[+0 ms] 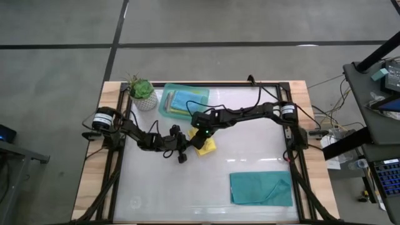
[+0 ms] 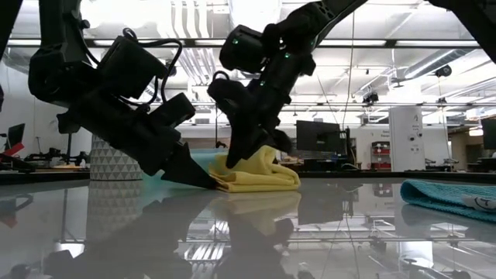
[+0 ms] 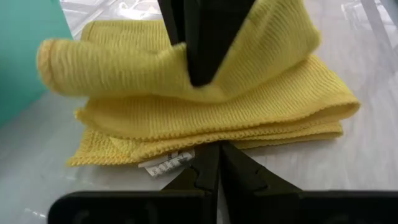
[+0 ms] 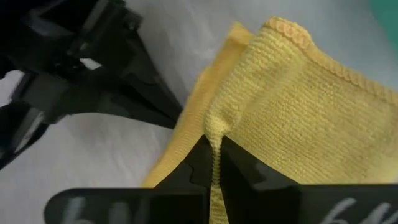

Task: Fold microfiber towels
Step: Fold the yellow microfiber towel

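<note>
Right pincer (image 4: pixel 214 163) is clamped on a pinch of the yellow towel (image 1: pixel 207 146), top layer only; the fabric bunches into a ridge between its tips. Looks like it's carrying that flap across to make a fold, which is why the upper layer stands humped while the lower layers lie flat.

Left pincer (image 3: pixel 211 163) is fully closed with nothing in it, tips down at the towel's near hem beside the white label (image 3: pixel 166 164). My read: it's pinning or bracing the lower edge so the stack doesn't slide on the glossy worktop (image 1: pixel 250 156) while the right arm pulls.

Yellow towel sits about mid-worktop, slightly toward 11 o'clock, already doubled into several layers, so the fold seems well along.

Outward: mint tray (image 1: pixel 166 106) at 12 o'clock from the pincers, holding what looks like folded towels, a teal one (image 1: pixel 183 100) uppermost, likely the drop-off. Potted plant (image 1: pixel 141 92) at 11 o'clock. A teal towel (image 1: pixel 261 188) lies flat at 4 o'clock, well apart, already folded.

Risk: the pinch is thin and could slip.
</note>
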`<state>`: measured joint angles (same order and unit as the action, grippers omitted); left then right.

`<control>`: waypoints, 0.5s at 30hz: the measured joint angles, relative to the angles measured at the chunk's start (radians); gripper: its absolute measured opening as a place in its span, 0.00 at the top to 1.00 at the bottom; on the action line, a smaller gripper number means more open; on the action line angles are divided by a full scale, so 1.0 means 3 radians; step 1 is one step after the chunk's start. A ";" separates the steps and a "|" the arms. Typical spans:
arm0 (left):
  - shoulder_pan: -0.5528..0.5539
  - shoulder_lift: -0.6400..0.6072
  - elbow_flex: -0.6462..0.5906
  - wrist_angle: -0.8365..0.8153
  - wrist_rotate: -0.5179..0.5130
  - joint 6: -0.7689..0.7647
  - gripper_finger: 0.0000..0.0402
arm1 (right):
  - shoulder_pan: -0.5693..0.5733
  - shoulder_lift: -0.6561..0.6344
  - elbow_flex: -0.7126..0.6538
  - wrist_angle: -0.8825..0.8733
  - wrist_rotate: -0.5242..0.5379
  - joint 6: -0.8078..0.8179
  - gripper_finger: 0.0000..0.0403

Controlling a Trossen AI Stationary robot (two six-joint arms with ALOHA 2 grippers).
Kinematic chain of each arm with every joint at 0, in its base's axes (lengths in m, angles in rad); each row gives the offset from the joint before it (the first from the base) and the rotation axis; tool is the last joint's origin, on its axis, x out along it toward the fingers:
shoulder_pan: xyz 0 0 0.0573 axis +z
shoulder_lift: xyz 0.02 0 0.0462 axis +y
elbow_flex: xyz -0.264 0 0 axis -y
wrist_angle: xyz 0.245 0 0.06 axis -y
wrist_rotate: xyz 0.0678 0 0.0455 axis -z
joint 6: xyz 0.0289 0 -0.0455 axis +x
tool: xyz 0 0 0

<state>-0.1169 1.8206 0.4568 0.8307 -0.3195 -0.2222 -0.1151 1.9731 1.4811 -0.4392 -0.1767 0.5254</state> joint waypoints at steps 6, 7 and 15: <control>0.0000 0.0000 0.0000 0.0000 0.0000 0.0000 1.00 | 0.0022 0.0021 -0.0009 0.0133 -0.0014 0.0023 0.96; 0.0000 0.0000 0.0000 -0.0001 0.0000 0.0000 1.00 | 0.0022 0.0021 -0.0009 0.0135 -0.0004 0.0027 0.95; 0.0000 0.0000 0.0000 -0.0001 0.0000 0.0000 1.00 | 0.0027 0.0022 -0.0010 0.0289 0.0012 0.0057 0.76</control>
<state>-0.1169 1.8206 0.4568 0.8303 -0.3195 -0.2222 -0.1070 1.9797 1.4780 -0.3526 -0.1732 0.5424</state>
